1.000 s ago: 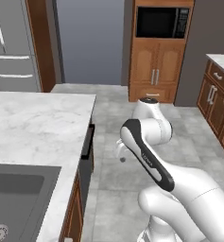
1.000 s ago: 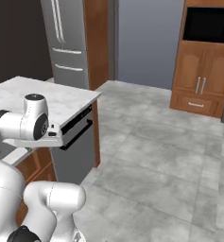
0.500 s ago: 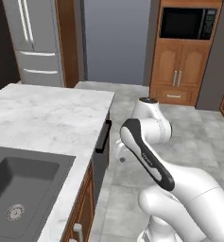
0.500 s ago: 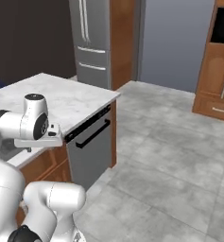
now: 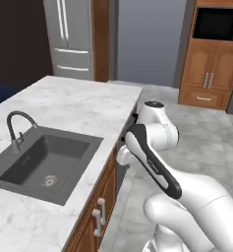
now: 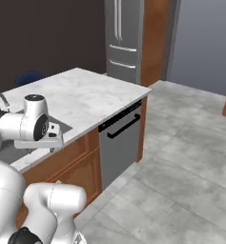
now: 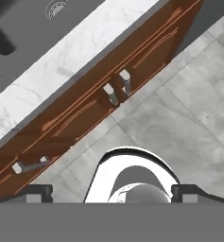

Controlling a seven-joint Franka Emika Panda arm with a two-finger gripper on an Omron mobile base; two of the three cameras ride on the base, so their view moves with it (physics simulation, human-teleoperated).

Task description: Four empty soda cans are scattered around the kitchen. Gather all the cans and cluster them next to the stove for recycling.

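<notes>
Soda cans: their whereabouts cannot be told from where I stand, and the same goes for the stove.

Claw (image 7: 112, 194): it points down at the floor, and its two dark tips stand as far apart as they go. Nothing is held and nothing touches either tip.

Floor (image 7: 184, 118): grey tiles lie directly beneath the claw and run away to one side of it.

Cabinet front (image 7: 85, 113): brown wood just beyond the claw, between the floor and the stone edge above it. Two upright metal handles (image 7: 118, 89) sit side by side on it, with a third handle (image 7: 30, 165) further along.

Tabletop (image 5: 76, 103): white marble island close beside the claw and below the level of its tips, seen from both base views.

Sink (image 5: 46, 157): dark grey basin let into the tabletop on the far side of the stone edge from the claw, with a drain in its floor. A curved dark faucet (image 5: 14, 129) stands at its far rim.

Dishwasher (image 6: 118, 143): steel front with a dark bar handle, set in the island further along from the claw.

Fridge (image 5: 71, 39): steel, double-door, well beyond the island from the claw.

Wall cabinet (image 5: 209, 74): brown wood across the floor, well apart from the claw, with a dark oven window (image 5: 218, 23) above its doors.
</notes>
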